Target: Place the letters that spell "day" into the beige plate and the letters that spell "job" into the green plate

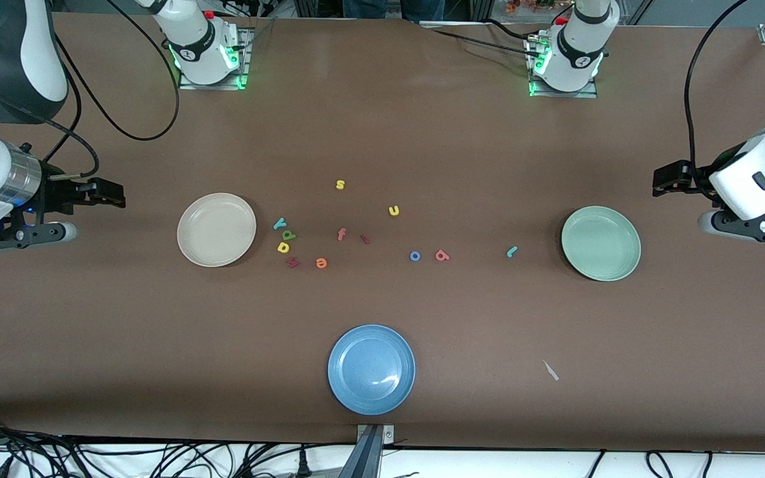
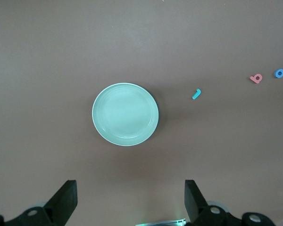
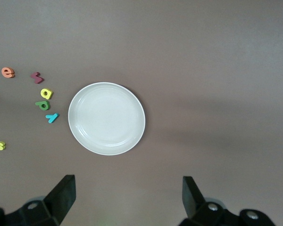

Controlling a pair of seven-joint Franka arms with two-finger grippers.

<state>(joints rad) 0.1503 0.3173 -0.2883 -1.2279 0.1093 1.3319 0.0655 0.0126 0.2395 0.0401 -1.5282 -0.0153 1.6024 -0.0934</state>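
The beige plate lies empty toward the right arm's end. Close beside it sit the teal "y", green "d" and yellow "a". The green plate lies empty toward the left arm's end, with the teal "j" near it. The salmon "b" and blue "o" lie nearer the table's middle. My right gripper and left gripper hover open and empty over bare table outside their plates.
A blue plate sits near the front edge. Other letters lie mid-table: yellow "s", yellow "u", pink "f", orange "e" and two dark red ones. A small white scrap lies toward the front.
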